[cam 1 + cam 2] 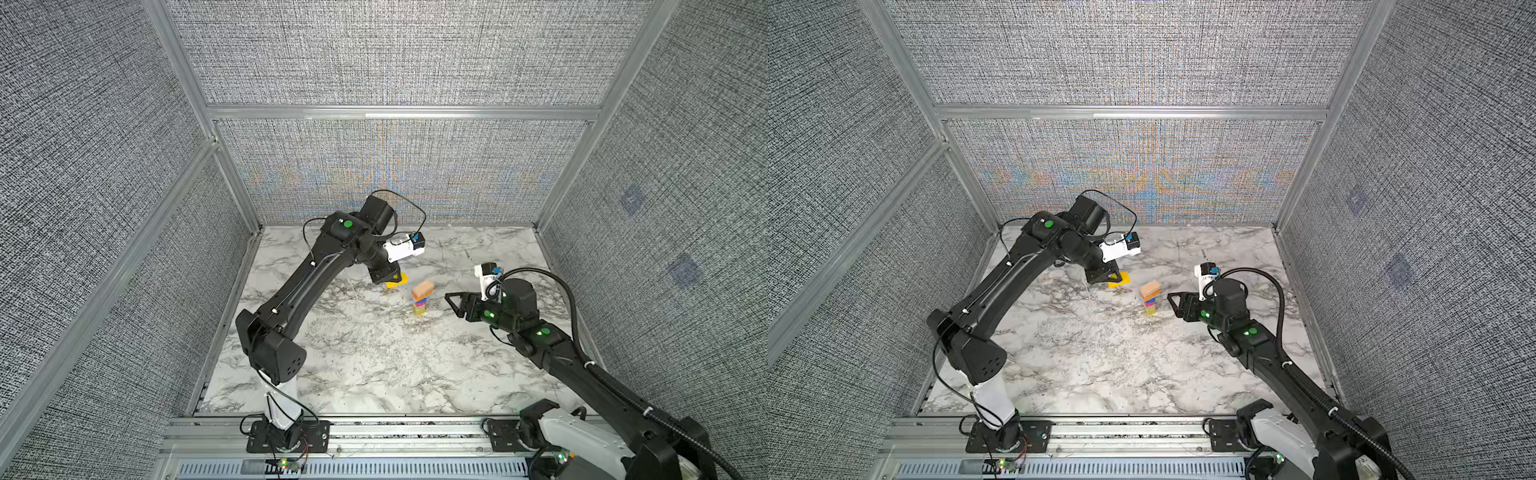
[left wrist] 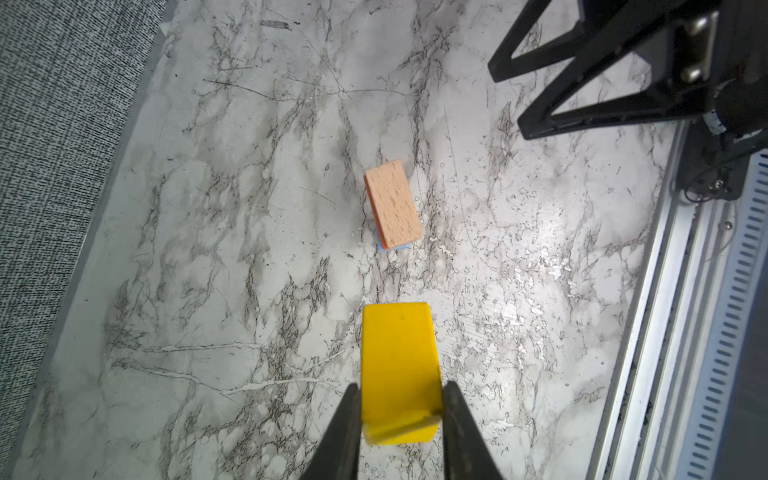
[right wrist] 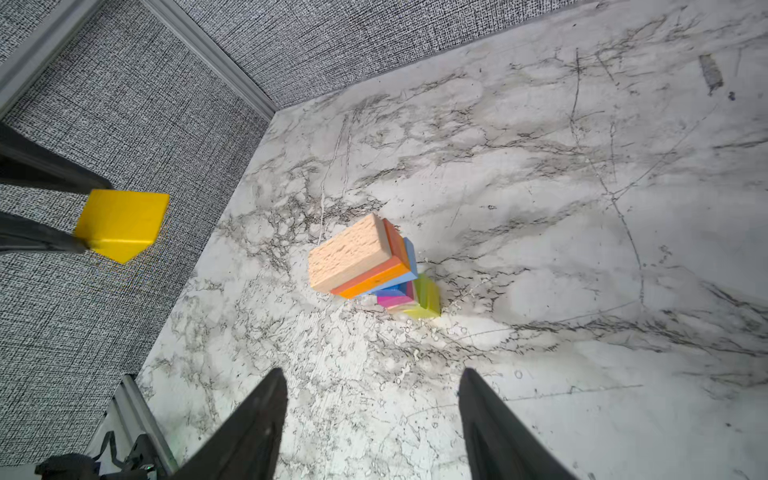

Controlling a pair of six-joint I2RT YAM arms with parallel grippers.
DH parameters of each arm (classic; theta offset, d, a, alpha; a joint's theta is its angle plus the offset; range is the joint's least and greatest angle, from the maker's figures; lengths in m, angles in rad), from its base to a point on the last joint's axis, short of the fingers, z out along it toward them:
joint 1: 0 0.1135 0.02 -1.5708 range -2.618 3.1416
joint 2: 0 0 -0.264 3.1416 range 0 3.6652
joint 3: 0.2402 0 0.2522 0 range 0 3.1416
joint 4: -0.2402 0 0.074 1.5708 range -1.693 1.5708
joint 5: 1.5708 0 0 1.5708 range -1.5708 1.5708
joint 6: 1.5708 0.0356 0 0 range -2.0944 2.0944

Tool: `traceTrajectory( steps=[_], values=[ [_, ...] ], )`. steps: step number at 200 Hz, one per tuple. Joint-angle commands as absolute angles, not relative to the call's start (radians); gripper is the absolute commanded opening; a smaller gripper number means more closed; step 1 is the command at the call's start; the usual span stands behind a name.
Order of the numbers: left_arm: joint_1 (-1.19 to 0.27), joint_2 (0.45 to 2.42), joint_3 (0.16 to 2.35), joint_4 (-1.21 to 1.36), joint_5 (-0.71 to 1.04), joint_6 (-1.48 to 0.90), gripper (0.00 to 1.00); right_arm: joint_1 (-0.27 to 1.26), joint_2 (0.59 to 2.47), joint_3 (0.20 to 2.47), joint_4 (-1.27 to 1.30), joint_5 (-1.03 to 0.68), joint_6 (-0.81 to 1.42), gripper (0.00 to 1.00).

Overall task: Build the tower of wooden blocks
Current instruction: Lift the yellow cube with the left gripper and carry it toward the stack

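The left gripper [image 2: 401, 397] has its jaws closed on the yellow wedge [image 2: 397, 353], pressing on its two side faces, and most of the wedge sticks out forward from the fingers. The wedge hangs in the air beside the tower [image 3: 374, 270], near it but apart, not yet above it. The tower stands on the marble table [image 1: 374, 365] between the two arms, with a lime block at the base, then magenta and blue, then the blue and orange slabs, and the plain plank [image 2: 393, 203] on top. The upper slabs are turned a little against the cubes below and overhang them. The right gripper [image 3: 372, 372] holds nothing; its jaws stand partly open, near the tower on the other side, not touching it. The step in hand seems to be the capping. To do it well, I think the wedge should come over the middle of the plank, its long side along the plank, go down slowly with its flat face level, and be released only when it rests, because the twisted layers may tip under a side push.
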State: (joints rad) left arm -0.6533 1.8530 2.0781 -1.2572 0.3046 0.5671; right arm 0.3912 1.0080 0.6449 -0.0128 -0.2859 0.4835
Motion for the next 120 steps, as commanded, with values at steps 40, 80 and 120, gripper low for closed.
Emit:
traceTrajectory(
  steps=[40,80,120],
  values=[
    [-0.735,1.995,2.260,-1.267,0.214,0.425,0.26,0.387,1.022,0.640,0.006,-0.270,0.493,0.68],
    [-0.763,2.084,2.341,-1.253,0.172,0.365,0.25,0.385,1.034,0.642,0.006,-0.273,0.496,0.68],
    [-0.776,2.115,2.358,-1.205,0.128,0.307,0.25,0.382,1.028,0.641,0.003,-0.271,0.496,0.68]
  ],
)
